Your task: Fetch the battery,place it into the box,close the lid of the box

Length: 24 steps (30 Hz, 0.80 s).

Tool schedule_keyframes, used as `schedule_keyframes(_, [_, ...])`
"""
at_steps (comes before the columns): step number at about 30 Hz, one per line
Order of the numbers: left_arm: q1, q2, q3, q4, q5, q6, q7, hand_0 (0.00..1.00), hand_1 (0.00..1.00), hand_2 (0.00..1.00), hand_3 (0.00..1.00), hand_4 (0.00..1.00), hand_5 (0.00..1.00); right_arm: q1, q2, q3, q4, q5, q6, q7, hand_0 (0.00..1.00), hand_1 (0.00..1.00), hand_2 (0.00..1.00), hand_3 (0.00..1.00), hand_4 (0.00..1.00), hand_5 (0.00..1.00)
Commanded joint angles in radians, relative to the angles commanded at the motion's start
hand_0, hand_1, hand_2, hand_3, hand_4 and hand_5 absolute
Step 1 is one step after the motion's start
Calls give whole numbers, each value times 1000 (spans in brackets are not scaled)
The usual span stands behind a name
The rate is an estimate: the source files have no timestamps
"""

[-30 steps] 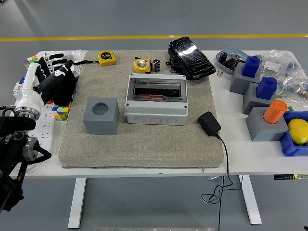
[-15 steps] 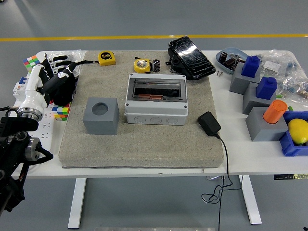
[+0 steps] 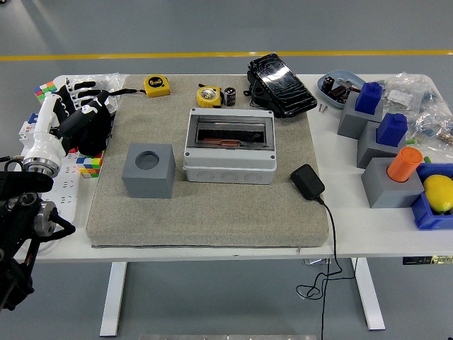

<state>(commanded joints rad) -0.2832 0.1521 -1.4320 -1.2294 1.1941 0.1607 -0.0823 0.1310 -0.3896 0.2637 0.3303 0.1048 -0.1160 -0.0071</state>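
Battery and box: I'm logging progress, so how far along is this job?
Done: nothing that shows; the battery stands on the mat behind the box, outside it. In hand: nothing; the left hand rests open by the table's left edge, holding nothing. Left: battery into the box, lid closed again. The lid sits closed now.

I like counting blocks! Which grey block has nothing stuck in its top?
The grey block on the mat, left of the white box. Its round hole shows empty, while the three grey blocks at the table's right carry two blue pieces and an orange cylinder.
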Motion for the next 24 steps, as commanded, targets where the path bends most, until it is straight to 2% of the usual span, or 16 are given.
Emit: schedule_keyframes(24, [7,-1,-14,-14,5,-3,7,526,611,621,620,913,338,8,7,15,1,-9,-2,0,556,590,580,546,920,482])
